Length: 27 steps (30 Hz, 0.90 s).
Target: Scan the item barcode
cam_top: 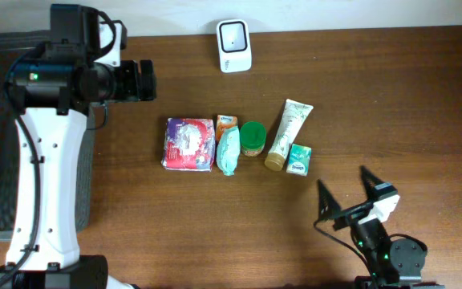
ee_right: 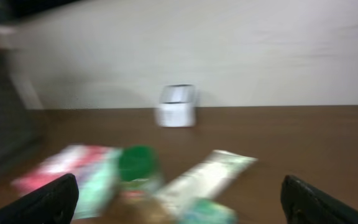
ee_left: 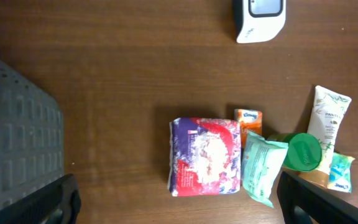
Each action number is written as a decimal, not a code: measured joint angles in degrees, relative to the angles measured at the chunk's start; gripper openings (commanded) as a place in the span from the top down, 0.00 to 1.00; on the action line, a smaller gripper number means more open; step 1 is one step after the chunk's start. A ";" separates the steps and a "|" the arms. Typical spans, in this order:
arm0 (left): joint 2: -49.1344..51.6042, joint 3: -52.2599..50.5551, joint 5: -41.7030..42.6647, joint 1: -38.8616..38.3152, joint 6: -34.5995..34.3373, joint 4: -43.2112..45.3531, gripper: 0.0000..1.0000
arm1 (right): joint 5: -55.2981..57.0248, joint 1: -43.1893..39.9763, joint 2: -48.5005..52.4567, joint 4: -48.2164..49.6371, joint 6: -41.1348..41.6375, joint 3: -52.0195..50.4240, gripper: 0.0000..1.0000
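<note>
left fingers [cam_top: 145, 80] spread wide, holding nothing | right fingers [cam_top: 325, 202] likewise open | items [cam_top: 188, 144] rowed mid-table [cam_top: 391, 80], I reckon for easy picking | scanner [cam_top: 234, 45] at the far edge, facing up

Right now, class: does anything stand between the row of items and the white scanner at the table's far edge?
Nothing visible does; only bare table separates the scanner from the row of items.
</note>
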 measured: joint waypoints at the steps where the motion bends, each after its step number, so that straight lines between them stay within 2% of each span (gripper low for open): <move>1: 0.02 0.00 0.02 0.09 0.00 -0.02 0.01 | -4.59 0.00 0.00 3.41 3.48 -0.13 0.01; 3: 0.02 -0.02 0.13 0.00 0.00 0.11 0.01 | -7.67 -0.02 0.42 16.31 7.76 -0.22 0.01; 4: 0.02 -0.02 0.20 -0.04 0.02 -0.04 0.01 | -8.09 0.00 0.31 27.12 9.49 0.11 0.01; 5: 0.02 -0.02 0.22 -0.07 0.02 0.00 0.01 | -7.30 0.00 0.02 33.18 10.69 0.81 0.01; 6: 0.02 -0.02 0.24 -0.07 0.02 0.00 0.01 | -5.38 0.00 -0.04 34.58 11.65 1.90 0.01; 9: 0.02 -0.02 0.24 -0.07 0.02 0.00 0.01 | 0.52 -0.02 1.99 25.99 9.57 11.54 0.01; 13: 0.04 -0.04 0.26 -0.07 0.00 -0.02 0.01 | 2.82 0.00 14.32 -0.90 -1.20 36.11 0.01; 16: 0.04 -0.04 0.28 -0.07 0.00 -0.04 0.01 | 3.72 0.00 31.67 -23.78 -7.80 55.84 0.01; 19: 0.04 -0.07 0.24 -0.07 0.00 -0.02 0.01 | 3.58 0.00 48.17 -41.83 -9.73 69.00 0.01; 23: 0.04 -0.07 0.24 -0.07 0.02 -0.02 0.01 | -11.54 0.00 66.88 -46.18 -10.60 72.81 0.01; 25: 0.04 -0.07 0.24 -0.07 0.00 0.04 0.01 | -18.12 0.00 76.22 -43.76 -9.49 72.85 0.17; 26: 0.04 -0.07 0.24 -0.07 0.00 -0.02 0.01 | -18.71 0.02 82.38 -43.82 -5.64 72.96 0.22; 27: 0.07 -0.07 0.26 -0.07 0.02 -0.04 0.01 | -18.36 0.04 86.14 -44.76 -2.84 72.98 0.22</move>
